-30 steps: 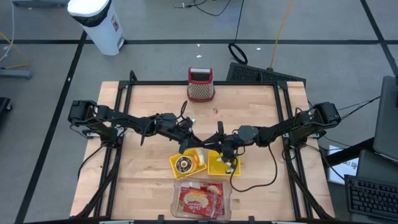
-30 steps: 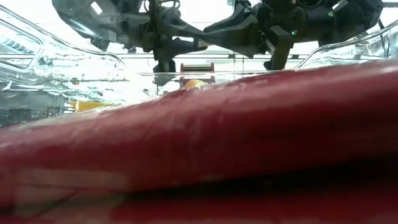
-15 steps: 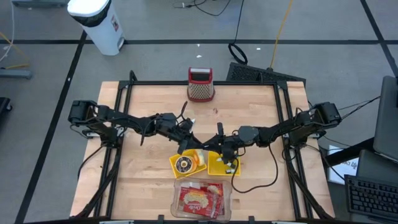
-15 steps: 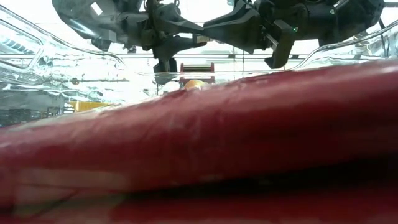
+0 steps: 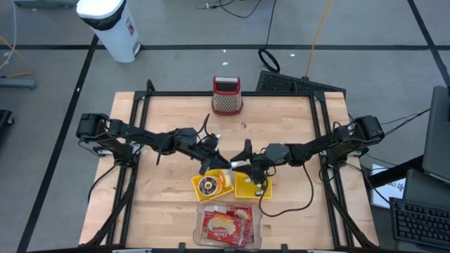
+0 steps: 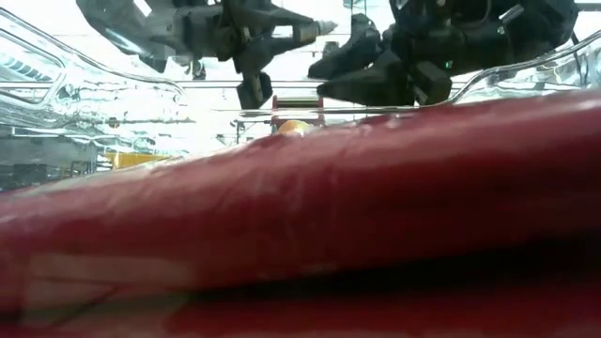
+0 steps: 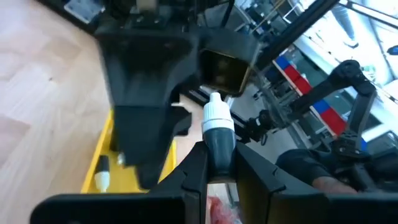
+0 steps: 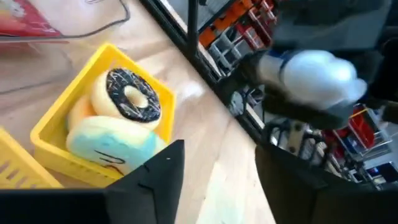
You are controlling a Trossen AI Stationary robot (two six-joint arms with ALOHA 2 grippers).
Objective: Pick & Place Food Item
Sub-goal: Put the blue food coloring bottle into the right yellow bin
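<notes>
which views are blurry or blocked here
Low view: a red packet close to the lens fills most of the frame, blurred, with a washed-out bright background. Right wrist view: the white-capped bottle is smeared, the donut clearer. High view: sharp.

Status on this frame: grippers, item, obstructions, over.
Left gripper shut on white-capped bottle. Right gripper open, empty, facing it. Donut in yellow bin. Nothing between them.

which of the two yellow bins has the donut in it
The left yellow bin, under the left arm, holds the chocolate donut. The right yellow bin beside it, under the right gripper, shows no donut.
</notes>
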